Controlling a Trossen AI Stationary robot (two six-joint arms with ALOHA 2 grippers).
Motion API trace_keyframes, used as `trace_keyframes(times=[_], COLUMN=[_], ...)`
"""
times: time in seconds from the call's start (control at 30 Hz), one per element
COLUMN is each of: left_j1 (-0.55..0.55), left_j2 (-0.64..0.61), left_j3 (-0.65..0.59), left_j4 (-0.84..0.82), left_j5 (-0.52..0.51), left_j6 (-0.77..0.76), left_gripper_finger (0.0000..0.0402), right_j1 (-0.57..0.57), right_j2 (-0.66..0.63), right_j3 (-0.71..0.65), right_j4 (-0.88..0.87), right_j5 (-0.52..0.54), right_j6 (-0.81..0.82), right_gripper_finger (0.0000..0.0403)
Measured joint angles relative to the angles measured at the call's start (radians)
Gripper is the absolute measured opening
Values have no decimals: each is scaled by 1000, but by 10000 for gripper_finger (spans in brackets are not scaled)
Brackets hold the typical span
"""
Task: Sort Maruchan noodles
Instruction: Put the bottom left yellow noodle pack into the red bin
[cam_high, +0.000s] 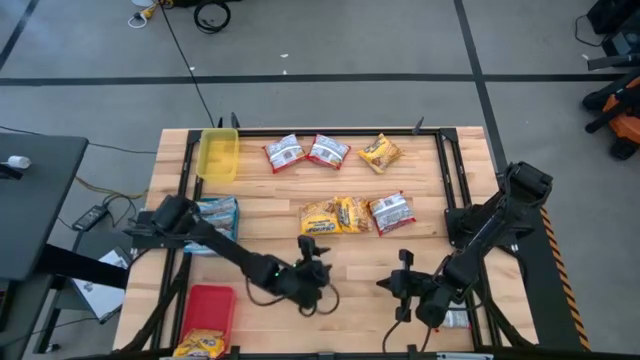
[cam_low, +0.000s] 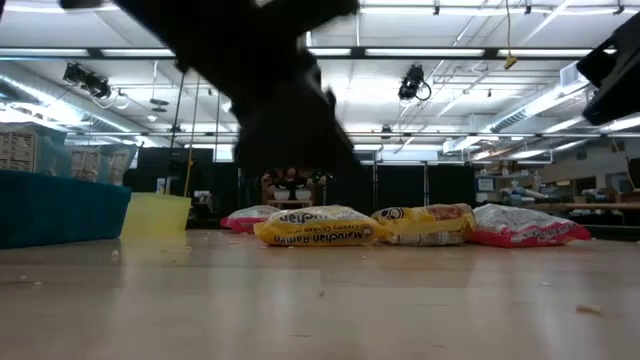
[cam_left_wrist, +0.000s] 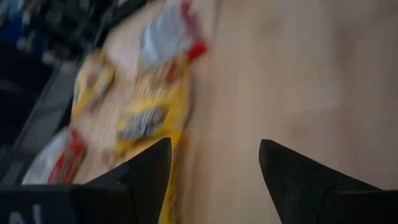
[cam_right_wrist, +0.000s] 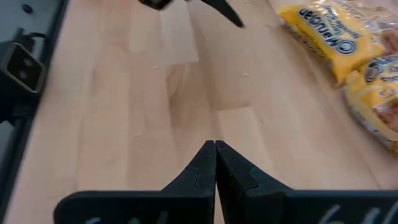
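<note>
Yellow packets lie side by side at mid-table, a red-and-white packet just beside them on the right. Farther back sit two more red-and-white packets and another yellow one, near a yellow tray. Pale blue packets lie at the left edge under the left arm. A red tray at the near-left corner has a yellow packet at its near end. The left gripper hangs just in front of the middle yellow packets, fingers apart and empty. The right gripper rests over bare wood nearby, fingers pressed together. In the low view a dark arm hangs above the row.
</note>
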Motion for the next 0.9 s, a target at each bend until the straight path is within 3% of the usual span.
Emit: trace_keyframes(times=[0.23,0.57,0.73,0.9], left_j1=[107,172,180,207], left_j2=[62,94,132,139], left_j3=[4,2,9,9], left_j4=[-56,-151,-120,-144], left_j5=[-5,14,0,41], left_j6=[-127,-105,-68,-115], left_gripper_finger=[247,247,247,206], right_j1=[-63,-80,-79,-78], right_j2=[0,0,0,0], right_j3=[0,0,0,0], right_j4=[-38,-28,2,48], right_j5=[-23,-64,-90,-123], right_j6=[-11,-17,-16,-9], right_gripper_finger=[11,11,11,11])
